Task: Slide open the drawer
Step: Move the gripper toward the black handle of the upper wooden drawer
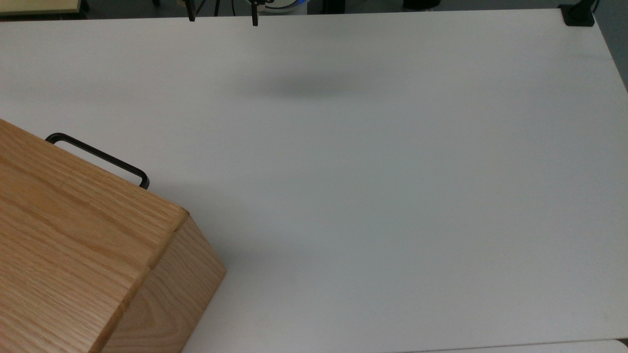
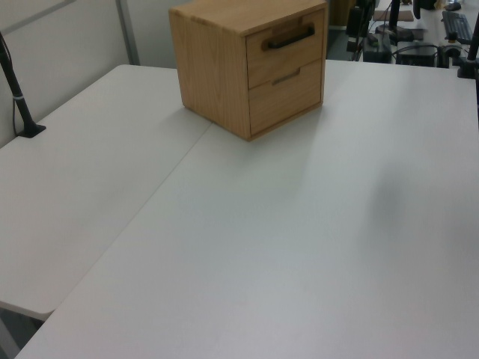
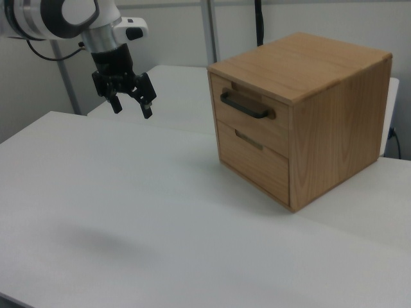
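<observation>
The drawer sits shut, flush in the upper slot of the oak cabinet, its black bar handle running level across the front panel, long axis horizontal. Below it there's a second drawer front with just a cut-out notch, no bar. The cabinet stands on the white surface, and in the right view the jaws hang in the air well off to the right view's left of that handle, about level with it, well apart from the cabinet, nothing between them but bare surface. The fingers are spread, released, gripping nothing, tips pointing down. So my read: the coming move is a sideways run toward the drawer front, and the jaws would likely need turning to straddle a horizontal bar, then pull straight out from the panel. In the top view the cabinet sits at the lower left, the handle poking out past the cabinet's top edge, with the two fingertips at the upper edge, giving the floor-plan gap. The left view gives the drawer front and both panels from the other side of the cabinet.
</observation>
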Controlling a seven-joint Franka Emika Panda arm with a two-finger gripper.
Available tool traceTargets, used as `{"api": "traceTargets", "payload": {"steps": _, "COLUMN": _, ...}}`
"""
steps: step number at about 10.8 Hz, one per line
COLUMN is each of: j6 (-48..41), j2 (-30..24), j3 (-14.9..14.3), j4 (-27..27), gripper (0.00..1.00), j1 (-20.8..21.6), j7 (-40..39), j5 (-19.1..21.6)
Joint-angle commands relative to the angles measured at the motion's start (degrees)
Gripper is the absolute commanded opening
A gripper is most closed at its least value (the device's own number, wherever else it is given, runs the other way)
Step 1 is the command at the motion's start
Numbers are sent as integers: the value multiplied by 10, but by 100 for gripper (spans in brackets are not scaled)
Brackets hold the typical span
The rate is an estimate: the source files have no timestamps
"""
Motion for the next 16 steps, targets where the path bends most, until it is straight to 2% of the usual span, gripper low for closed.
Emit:
{"api": "traceTargets", "payload": {"steps": 1, "j6": 13, "j2": -9, "j3": -3, "j4": -4, "gripper": 100, "j1": -10, "j7": 65, "j5": 17}}
{"api": "traceTargets", "payload": {"steps": 2, "j6": 21, "j2": -8, "j3": -3, "j4": -4, "gripper": 100, "j1": -10, "j7": 139, "j5": 13}}
{"api": "traceTargets", "payload": {"steps": 5, "j6": 60, "j2": -3, "j3": -3, "j4": -6, "gripper": 100, "j1": -17, "j7": 199, "j5": 9}}
{"api": "traceTargets", "payload": {"steps": 7, "j6": 105, "j2": 5, "j3": -3, "j4": -9, "gripper": 99, "j1": -30, "j7": 268, "j5": 6}}
{"api": "traceTargets", "payload": {"steps": 8, "j6": 128, "j2": 14, "j3": -5, "j4": -6, "gripper": 94, "j1": -39, "j7": 309, "j5": 14}}
{"api": "traceTargets", "payload": {"steps": 10, "j6": 174, "j2": 25, "j3": -5, "j4": -8, "gripper": 96, "j1": -52, "j7": 420, "j5": 15}}
{"api": "traceTargets", "payload": {"steps": 11, "j6": 201, "j2": 30, "j3": -5, "j4": -7, "gripper": 86, "j1": -62, "j7": 473, "j5": 19}}
{"api": "traceTargets", "payload": {"steps": 12, "j6": 231, "j2": 33, "j3": -5, "j4": -7, "gripper": 59, "j1": -78, "j7": 524, "j5": 52}}
{"api": "traceTargets", "payload": {"steps": 13, "j6": 245, "j2": 37, "j3": -6, "j4": -6, "gripper": 41, "j1": -86, "j7": 549, "j5": 87}}
{"api": "traceTargets", "payload": {"steps": 14, "j6": 250, "j2": 46, "j3": -6, "j4": -4, "gripper": 34, "j1": -94, "j7": 558, "j5": 115}}
{"api": "traceTargets", "payload": {"steps": 16, "j6": 286, "j2": 71, "j3": -15, "j4": -3, "gripper": 34, "j1": -110, "j7": 570, "j5": 207}}
